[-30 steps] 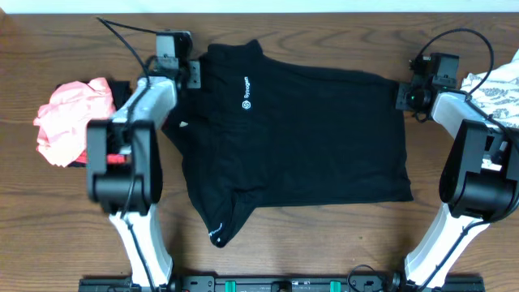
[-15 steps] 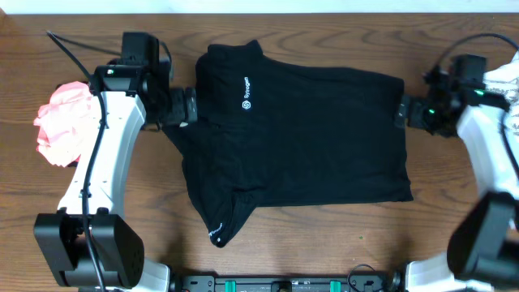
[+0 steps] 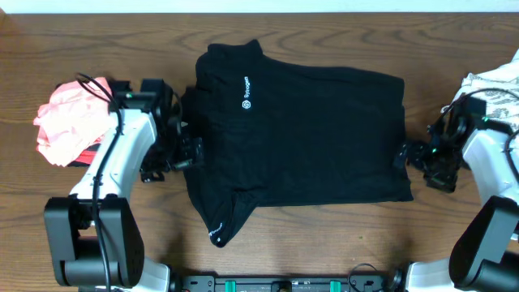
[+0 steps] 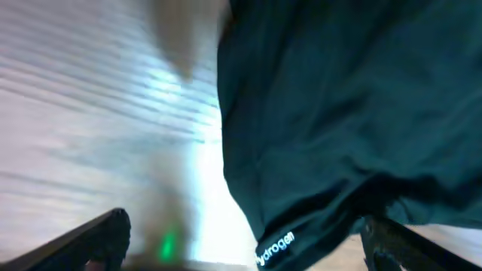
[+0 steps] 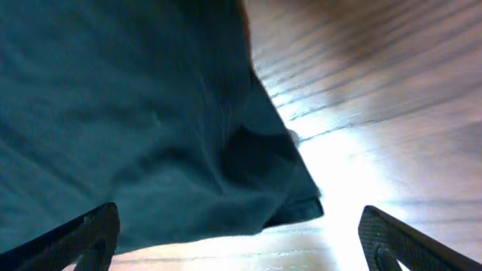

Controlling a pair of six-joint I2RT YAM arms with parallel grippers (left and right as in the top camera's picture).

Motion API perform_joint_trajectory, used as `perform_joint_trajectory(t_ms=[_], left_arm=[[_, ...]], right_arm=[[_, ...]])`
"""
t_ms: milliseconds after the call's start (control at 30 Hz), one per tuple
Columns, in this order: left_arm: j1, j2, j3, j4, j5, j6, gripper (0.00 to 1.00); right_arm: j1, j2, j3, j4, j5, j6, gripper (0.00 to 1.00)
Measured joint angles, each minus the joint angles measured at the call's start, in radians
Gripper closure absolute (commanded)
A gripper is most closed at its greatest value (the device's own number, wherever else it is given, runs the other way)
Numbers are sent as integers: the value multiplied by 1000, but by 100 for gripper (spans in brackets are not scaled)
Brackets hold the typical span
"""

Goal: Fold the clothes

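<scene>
A large black garment [image 3: 300, 134] with a small white logo lies spread on the wooden table, a sleeve sticking out at its lower left. My left gripper [image 3: 188, 152] is open at its left edge. The left wrist view shows the black sleeve hem with white lettering [image 4: 275, 248] between the open fingers [image 4: 245, 248]. My right gripper [image 3: 405, 154] is open at the garment's lower right edge. The right wrist view shows the garment's corner [image 5: 297, 207] between the open fingers [image 5: 241, 241]. A coral-pink garment [image 3: 69, 118] lies at the far left. A white leaf-patterned garment [image 3: 496, 88] lies at the far right.
The wooden table [image 3: 324, 243] extends around the garment. A black rail with green marks [image 3: 284, 284] runs along the front edge. Cables trail from both arms.
Both arms have swung from the garment's far corners toward the near side. The left gripper now sits at the left edge by the sleeve, the right gripper at the lower right corner.
</scene>
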State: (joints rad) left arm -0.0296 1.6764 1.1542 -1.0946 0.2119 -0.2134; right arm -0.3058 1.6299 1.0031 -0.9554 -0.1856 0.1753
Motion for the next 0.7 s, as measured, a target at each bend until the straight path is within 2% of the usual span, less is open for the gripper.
perform_joint_trajectory(t_ms=[200, 400, 467, 567, 700], left_arm=[[0, 0, -111, 44, 47, 0, 2], [-1, 0, -171, 45, 89, 0, 2], [-6, 0, -185, 52, 113, 0, 0], [-16, 0, -197, 56, 144, -1, 12], [-31, 0, -198, 60, 195, 1, 28]], right_arm=[[0, 0, -167, 193, -13, 0, 3], [-2, -45, -224, 259, -17, 3, 8], [-6, -48, -230, 262, -17, 3, 14], [-8, -48, -234, 247, -21, 1, 27], [-8, -48, -239, 215, -40, 0, 33]])
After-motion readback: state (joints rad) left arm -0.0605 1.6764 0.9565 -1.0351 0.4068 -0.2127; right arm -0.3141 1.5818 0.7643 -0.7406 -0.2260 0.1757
